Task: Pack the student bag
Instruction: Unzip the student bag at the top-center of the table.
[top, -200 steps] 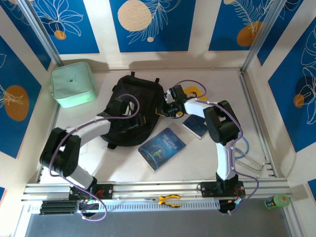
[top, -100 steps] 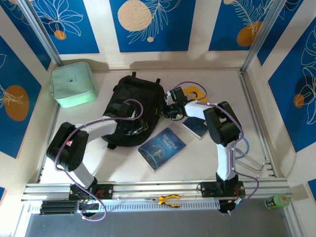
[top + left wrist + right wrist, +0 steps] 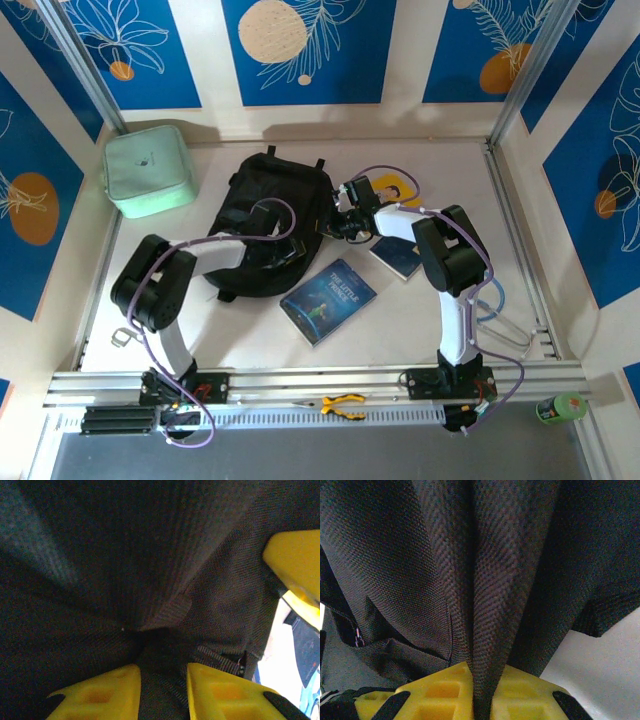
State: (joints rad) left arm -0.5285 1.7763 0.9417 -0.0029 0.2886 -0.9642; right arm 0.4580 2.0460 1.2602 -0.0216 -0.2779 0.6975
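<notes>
Change since earlier frame: left arm's elbow swung rightward; left gripper (image 3: pixel 162 680) pushed deeper over the bag, jaws drawn narrower.

Item: student bag (image 3: pixel 270 200), black, lying far-centre on the table (image 3: pixel 200 330), mint-green case (image 3: pixel 150 170) to its left, blue book (image 3: pixel 328 300) near-right.

Left gripper: jaws partly apart astride webbing; actual pinch cannot be told.

Right gripper (image 3: pixel 481 682): clamped on a thin fold of bag fabric at its right edge.

Hazard: opposing pulls likely slip the thin fold free, collapsing the opening; a closure on loose cloth lifts nothing.
</notes>
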